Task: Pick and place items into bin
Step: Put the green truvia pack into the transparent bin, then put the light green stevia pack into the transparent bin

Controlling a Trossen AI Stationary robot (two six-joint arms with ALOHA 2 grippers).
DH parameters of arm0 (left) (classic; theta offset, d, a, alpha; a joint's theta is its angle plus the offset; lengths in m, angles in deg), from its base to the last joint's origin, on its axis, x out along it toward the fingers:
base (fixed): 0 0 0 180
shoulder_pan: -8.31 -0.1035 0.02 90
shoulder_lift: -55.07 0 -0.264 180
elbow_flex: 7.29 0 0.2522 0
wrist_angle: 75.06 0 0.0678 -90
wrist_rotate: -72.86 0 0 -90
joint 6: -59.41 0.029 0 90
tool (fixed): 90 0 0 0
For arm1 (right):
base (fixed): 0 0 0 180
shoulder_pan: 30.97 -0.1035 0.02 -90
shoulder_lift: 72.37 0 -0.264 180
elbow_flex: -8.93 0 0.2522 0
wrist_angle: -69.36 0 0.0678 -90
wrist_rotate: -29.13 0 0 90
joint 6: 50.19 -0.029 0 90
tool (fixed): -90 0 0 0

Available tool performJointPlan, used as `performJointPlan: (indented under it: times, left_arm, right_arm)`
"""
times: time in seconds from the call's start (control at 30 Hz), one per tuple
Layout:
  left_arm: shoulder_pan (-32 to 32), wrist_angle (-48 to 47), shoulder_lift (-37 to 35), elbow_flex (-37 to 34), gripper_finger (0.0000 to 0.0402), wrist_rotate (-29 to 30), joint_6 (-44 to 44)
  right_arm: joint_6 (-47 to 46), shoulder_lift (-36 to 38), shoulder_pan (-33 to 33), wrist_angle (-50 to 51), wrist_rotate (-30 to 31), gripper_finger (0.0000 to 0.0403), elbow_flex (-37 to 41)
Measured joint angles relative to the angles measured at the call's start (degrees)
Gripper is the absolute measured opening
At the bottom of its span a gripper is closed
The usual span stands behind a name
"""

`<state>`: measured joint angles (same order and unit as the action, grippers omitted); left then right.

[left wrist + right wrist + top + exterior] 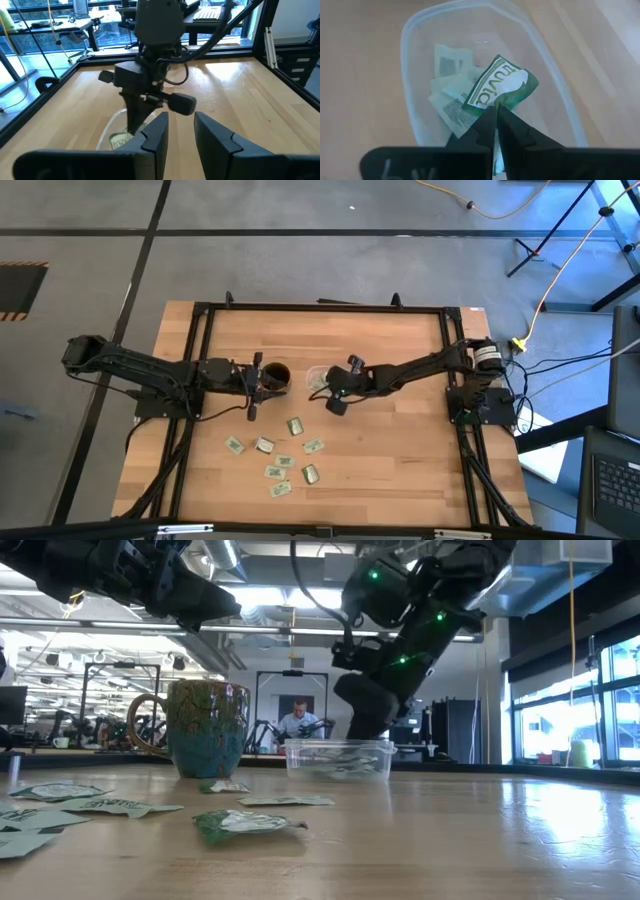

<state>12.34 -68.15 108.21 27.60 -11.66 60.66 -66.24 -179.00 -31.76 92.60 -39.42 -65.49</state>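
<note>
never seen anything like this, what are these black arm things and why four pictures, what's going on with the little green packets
These are two robot arms at a wooden table, each ending in a two-finger gripper. One picture looks straight down, one looks level across the tabletop, and two come from cameras on the arms' wrists.

The right gripper hangs over a clear plastic bin, pinching a green and white packet between nearly closed fingers. A few packets already lie inside the bin. The left gripper waits beside it with fingers apart, holding nothing.

A green and brown mug stands next to the bin, and loose packets lie scattered on the table nearer the front edge. A person sits in the room behind.
</note>
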Motion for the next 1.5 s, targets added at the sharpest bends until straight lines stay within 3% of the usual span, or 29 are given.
performJointPlan:
  times: [0.17,0.43,0.6,0.8,1.17,1.5]
  left_arm:
    - [0.0,0.0,0.0,0.0,0.0088,0.0,0.1]
    - [0.0,0.0,0.0,0.0,0.0088,0.0,0.5]
    - [0.0,0.0,0.0,0.0,0.0088,0.0,0.5]
    - [0.0,0.0,0.0,0.0,0.0088,0.0,0.6]
    - [0.0,0.2,0.0,0.0,0.0088,0.0,0.5]
    - [0.0,0.1,0.0,0.0,0.0088,0.0,0.5]
  right_arm:
    - [0.1,0.4,-0.2,-0.1,-0.2,0.0045,0.0]
    - [0.8,3.5,-0.3,0.0,-0.2,0.0135,0.0]
    - [3.3,5.4,-2.4,-0.4,-3.9,0.0160,0.0]
    - [8.9,4.9,-8.8,-5.5,-16.1,0.0163,-0.1]
    - [10.5,-2.7,-17.3,-15.9,-15.1,0.0162,0.0]
    - [10.5,-7.3,-18.3,-18.7,-15.1,0.0113,-0.1]
